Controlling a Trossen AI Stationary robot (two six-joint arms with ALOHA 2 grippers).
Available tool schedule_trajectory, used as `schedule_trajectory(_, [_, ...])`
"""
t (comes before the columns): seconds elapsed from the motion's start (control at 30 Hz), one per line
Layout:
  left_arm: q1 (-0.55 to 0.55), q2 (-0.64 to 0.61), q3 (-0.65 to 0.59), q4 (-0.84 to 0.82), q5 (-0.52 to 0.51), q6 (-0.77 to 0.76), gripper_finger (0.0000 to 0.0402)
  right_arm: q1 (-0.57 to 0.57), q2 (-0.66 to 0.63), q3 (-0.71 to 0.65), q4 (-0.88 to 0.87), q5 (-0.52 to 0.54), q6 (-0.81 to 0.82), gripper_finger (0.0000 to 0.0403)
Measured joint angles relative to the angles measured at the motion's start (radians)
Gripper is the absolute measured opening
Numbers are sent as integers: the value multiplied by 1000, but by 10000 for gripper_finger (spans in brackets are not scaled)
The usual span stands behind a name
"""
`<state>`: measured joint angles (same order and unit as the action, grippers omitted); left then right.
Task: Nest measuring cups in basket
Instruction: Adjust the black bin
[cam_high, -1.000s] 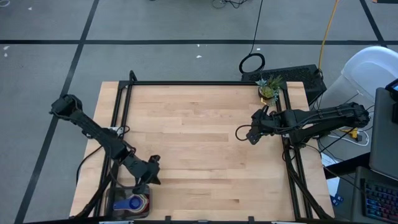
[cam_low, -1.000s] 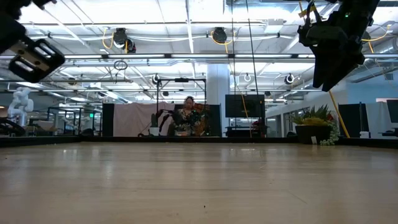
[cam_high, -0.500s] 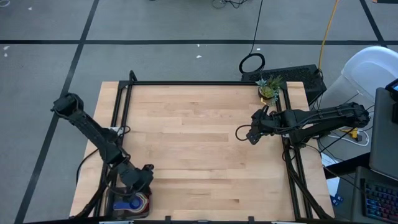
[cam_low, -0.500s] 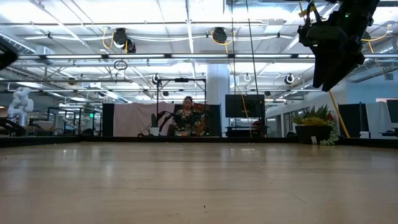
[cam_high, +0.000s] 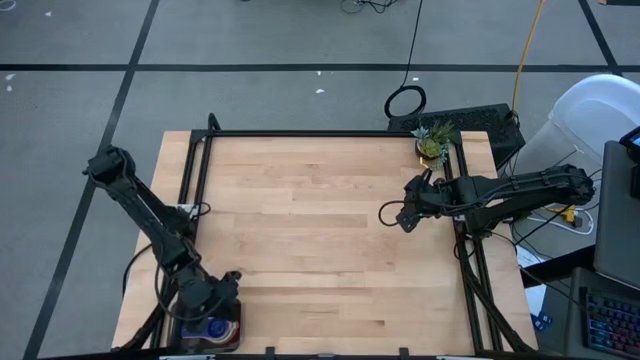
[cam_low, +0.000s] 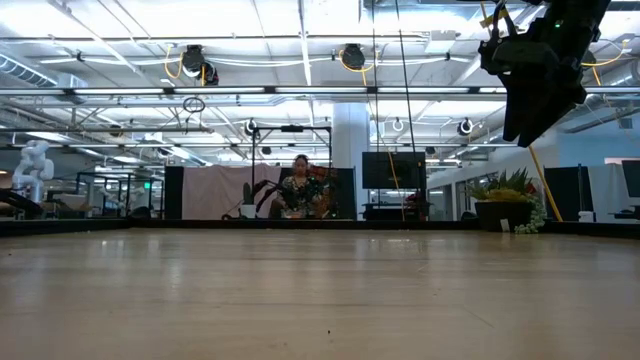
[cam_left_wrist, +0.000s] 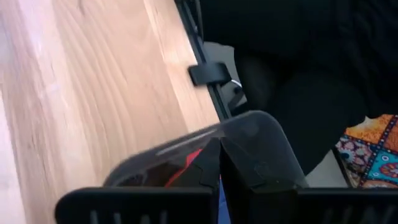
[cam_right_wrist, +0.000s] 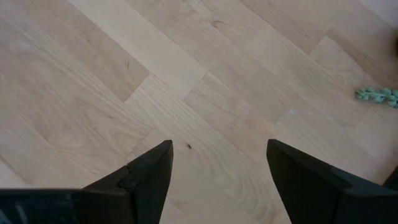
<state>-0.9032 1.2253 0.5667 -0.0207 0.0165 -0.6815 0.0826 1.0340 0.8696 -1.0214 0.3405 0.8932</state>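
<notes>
The dark translucent basket stands at the table's near left corner. Nested cups show in it, a blue one on top with red around it. In the left wrist view the basket's rounded wall and a red cup lie right at my fingers. My left gripper is shut and stands over the basket's far rim. My right gripper is open and empty, above the table's right middle; it also shows in the right wrist view. My left gripper's shut fingers point down at the basket's rim beside the red cup. I cannot tell whether they touch the basket or a cup.
A small potted succulent stands at the far right corner. A short green piece lies on the wood beyond my right gripper. Black frame rails run along the table's sides. A person is far off in the room.
My left gripper has gone toward the table's near left corner and down over the basket, turning from pointing rightward toward pointing down. It has left the low view. My right arm has kept still.
</notes>
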Motion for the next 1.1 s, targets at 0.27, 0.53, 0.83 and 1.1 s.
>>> schedule_trajectory(0.27, [46, -99, 0, -142, -150, 100, 10, 0, 0, 0, 0, 0, 0, 254])
schedule_trajectory(0.53, [115, -116, -2, -427, -157, 45, 10, 0, 0, 0, 0, -1, 1, 254])
schedule_trajectory(0.83, [68, -55, -2, -277, -90, 47, 10, 0, 0, 0, 0, -5, 5, 254])
schedule_trajectory(1.1, [47, -51, -2, -285, -68, 13, 10, 0, 0, 0, 0, -5, 4, 254])
